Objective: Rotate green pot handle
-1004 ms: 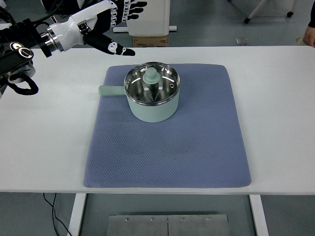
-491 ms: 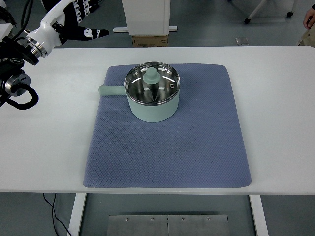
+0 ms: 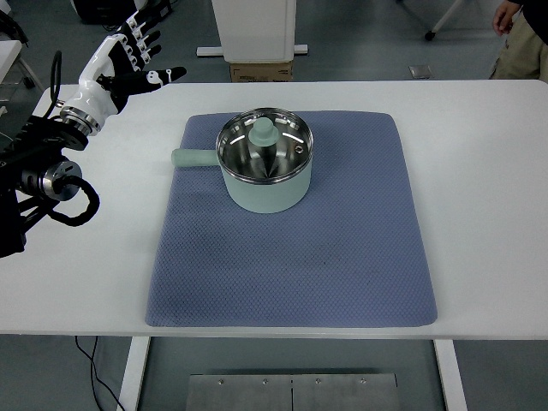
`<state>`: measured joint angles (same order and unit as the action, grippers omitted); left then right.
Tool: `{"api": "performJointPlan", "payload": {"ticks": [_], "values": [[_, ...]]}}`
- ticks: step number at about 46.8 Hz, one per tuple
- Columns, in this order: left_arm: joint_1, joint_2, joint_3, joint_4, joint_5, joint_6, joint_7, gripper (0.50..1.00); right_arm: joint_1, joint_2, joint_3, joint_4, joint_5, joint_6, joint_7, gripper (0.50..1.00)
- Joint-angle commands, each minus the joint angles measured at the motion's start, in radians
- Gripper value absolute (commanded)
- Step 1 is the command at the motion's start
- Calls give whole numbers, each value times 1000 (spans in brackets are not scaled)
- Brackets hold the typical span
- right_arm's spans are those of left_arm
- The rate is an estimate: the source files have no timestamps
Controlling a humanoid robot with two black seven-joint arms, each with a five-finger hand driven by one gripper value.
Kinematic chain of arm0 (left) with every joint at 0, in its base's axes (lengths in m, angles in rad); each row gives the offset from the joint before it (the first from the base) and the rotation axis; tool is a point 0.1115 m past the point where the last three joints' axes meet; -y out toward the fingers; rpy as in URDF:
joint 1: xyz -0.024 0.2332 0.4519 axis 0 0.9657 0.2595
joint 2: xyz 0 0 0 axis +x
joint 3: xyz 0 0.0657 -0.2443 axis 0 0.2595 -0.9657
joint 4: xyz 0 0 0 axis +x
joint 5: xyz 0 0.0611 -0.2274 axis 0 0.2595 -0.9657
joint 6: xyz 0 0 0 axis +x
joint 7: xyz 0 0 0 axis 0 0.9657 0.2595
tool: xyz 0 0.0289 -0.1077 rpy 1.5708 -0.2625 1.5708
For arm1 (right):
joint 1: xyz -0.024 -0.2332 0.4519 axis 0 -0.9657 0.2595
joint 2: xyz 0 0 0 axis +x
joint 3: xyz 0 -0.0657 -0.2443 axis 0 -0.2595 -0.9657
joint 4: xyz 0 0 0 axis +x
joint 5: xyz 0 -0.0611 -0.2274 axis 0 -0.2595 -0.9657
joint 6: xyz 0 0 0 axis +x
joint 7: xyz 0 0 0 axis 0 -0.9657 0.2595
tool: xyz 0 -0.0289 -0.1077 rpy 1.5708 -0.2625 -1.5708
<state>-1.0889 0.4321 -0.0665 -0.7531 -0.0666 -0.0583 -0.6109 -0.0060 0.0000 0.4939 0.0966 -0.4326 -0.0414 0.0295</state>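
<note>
The left hand's fingers are spreading wide, holding nothing, hanging over the worktop's far left corner. The green pot is sitting lidded on the blue mat, its handle pointing left, well apart from the left hand

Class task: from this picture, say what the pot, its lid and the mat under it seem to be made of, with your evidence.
Pot: pale green matte coating outside, shiny metal inside, likely steel.
Lid: see-through, probably glass, with a green knob.
Mat: blue-grey, dimpled weave, likely fabric or foam.
</note>
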Motion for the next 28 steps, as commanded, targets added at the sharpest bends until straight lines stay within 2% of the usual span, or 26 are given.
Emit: {"api": "performJointPlan", "payload": {"ticks": [1, 28], "values": [[14, -3, -1, 0, -24, 6, 0, 1000, 0, 0, 0, 0, 0, 0, 0, 1000], [84, -29, -7, 0, -185, -11, 0, 1000, 0, 0, 0, 0, 0, 0, 0, 1000]]}}
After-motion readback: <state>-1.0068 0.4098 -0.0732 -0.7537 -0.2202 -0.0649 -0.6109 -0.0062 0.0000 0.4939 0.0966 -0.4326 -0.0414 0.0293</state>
